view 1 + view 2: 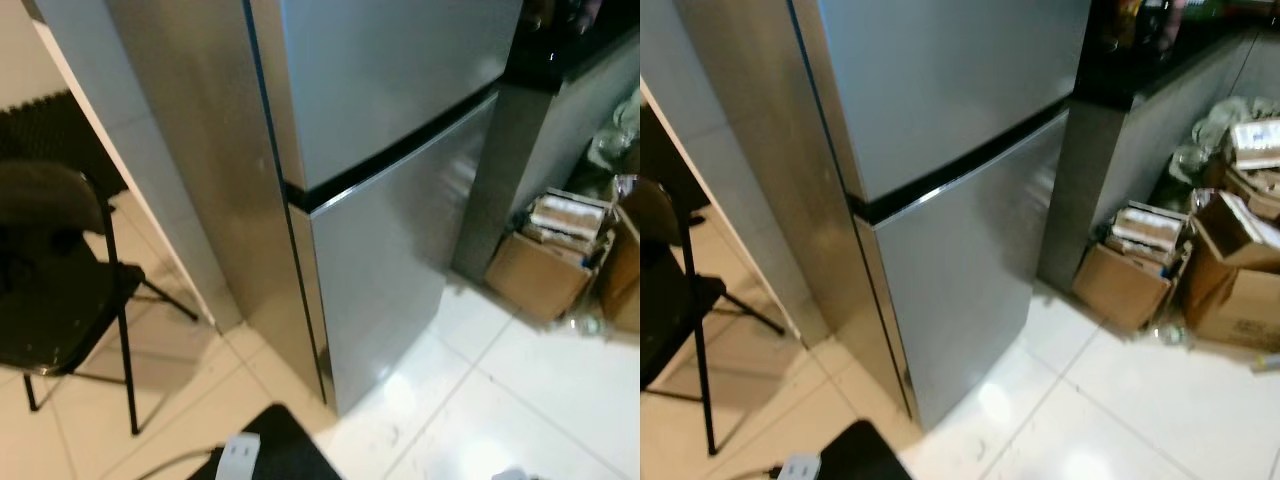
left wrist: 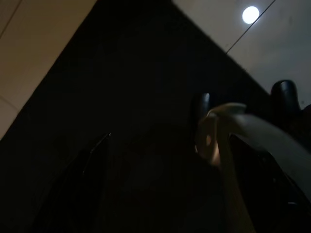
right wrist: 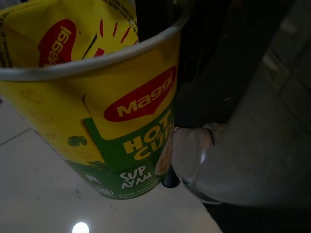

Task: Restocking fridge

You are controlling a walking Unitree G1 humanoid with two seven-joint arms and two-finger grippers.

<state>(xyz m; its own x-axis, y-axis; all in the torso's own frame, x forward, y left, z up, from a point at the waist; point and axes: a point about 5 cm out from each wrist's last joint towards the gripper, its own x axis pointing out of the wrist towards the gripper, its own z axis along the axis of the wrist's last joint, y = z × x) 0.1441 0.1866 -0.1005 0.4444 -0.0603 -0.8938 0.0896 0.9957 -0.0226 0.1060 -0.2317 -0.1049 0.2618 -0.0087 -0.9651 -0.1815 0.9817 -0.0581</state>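
White floor tiles (image 1: 520,390) are spreading out under a steel fridge (image 1: 390,200) whose two doors are both sitting closed, its top running out of frame. A black folding chair (image 1: 60,290) is standing to its left, partly cut off, and open cardboard boxes (image 1: 1140,265) of blurred clutter are sitting on the floor to the right beside a grey counter (image 1: 1130,130). In the right wrist view, the right gripper (image 3: 160,29) is holding a yellow cup of noodles (image 3: 112,111) low over the tiles, one black finger running down inside the rim. The left wrist view is lying mostly in darkness; the left gripper (image 2: 243,104) is showing two dim fingertips apart, with a pale, curved object beside one of them.
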